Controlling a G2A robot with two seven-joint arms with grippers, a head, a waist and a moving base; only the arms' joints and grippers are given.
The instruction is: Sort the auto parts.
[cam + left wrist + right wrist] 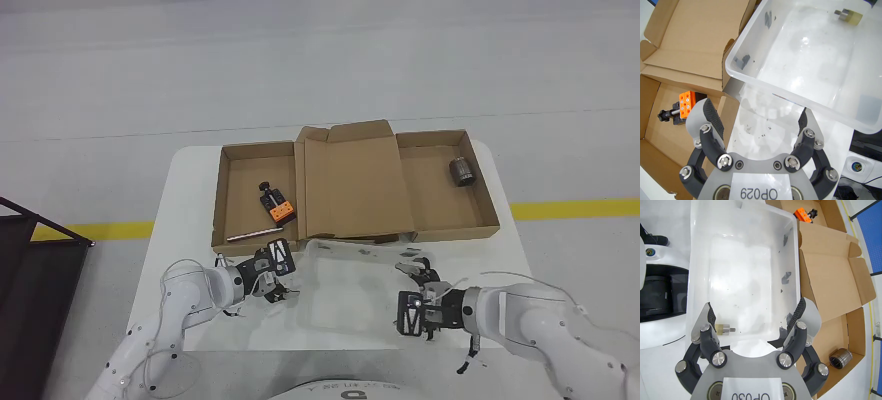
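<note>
**Item:** small cylindrical part (724, 329), pale brass-coloured body with a short threaded steel stud.
**Location:** lies on its side on the floor of a clear plastic tub (696, 262), at the tub's end toward the table's right edge. The tub stands by the near edge.
**Handling (judged):** light, rigid and smooth, so apt to roll. Best taken across the wider body rather than the thin stud. The tub wall close beside it narrows the approach.
**Right gripper** (755, 303): jaws spread and empty, over the part's end of the tub.
**Left gripper** (755, 108): jaws spread and empty, at the tub's opposite end.
**Brown cardboard box** (350, 180): stands toward the far edge.
- Left compartment: orange block with black knob (275, 203) and thin metal rod (255, 235).
- Right compartment: steel cylinder (461, 170).

**Surface:** white glossy table (195, 220).
**Room:** pale grey floor with a yellow line (580, 208).
</note>
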